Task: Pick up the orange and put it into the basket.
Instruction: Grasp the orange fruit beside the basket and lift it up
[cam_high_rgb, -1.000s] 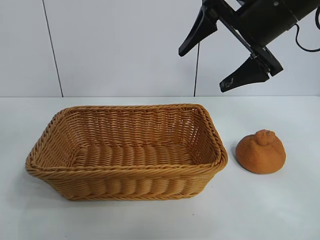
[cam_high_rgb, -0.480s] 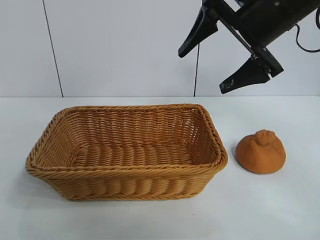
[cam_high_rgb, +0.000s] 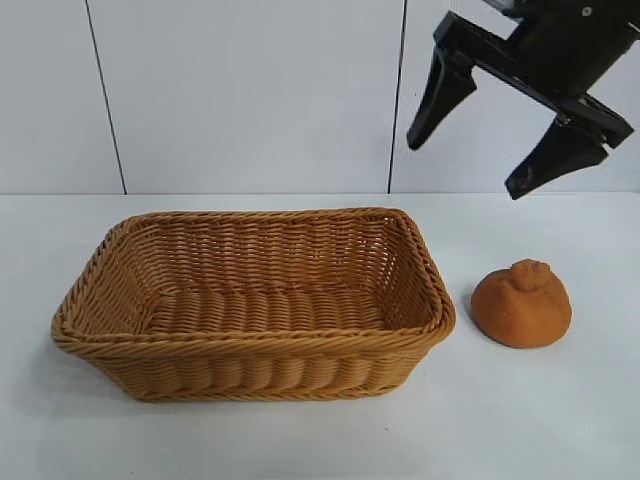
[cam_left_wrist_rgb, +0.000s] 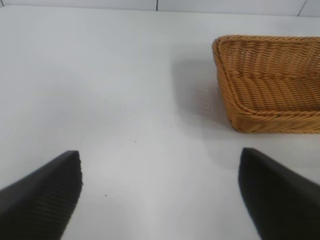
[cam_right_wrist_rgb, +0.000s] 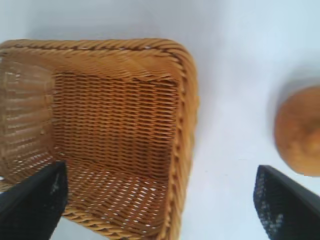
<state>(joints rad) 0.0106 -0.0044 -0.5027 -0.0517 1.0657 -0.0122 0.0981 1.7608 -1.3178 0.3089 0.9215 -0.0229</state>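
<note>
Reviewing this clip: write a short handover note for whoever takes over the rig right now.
Right tool: open, empty, in the air above the table, up and behind the orange.
Left tool: open, empty, over bare table beside the basket.
Orange sits on the table just right of the basket, not touching it.
Basket has nothing in it.
Done: nothing grasped.
Left: lower the right tool onto the orange, grip, lift, release it into the basket.

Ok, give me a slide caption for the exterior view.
Open right gripper hangs above the orange, which sits on the table beside the empty wicker basket.
</note>
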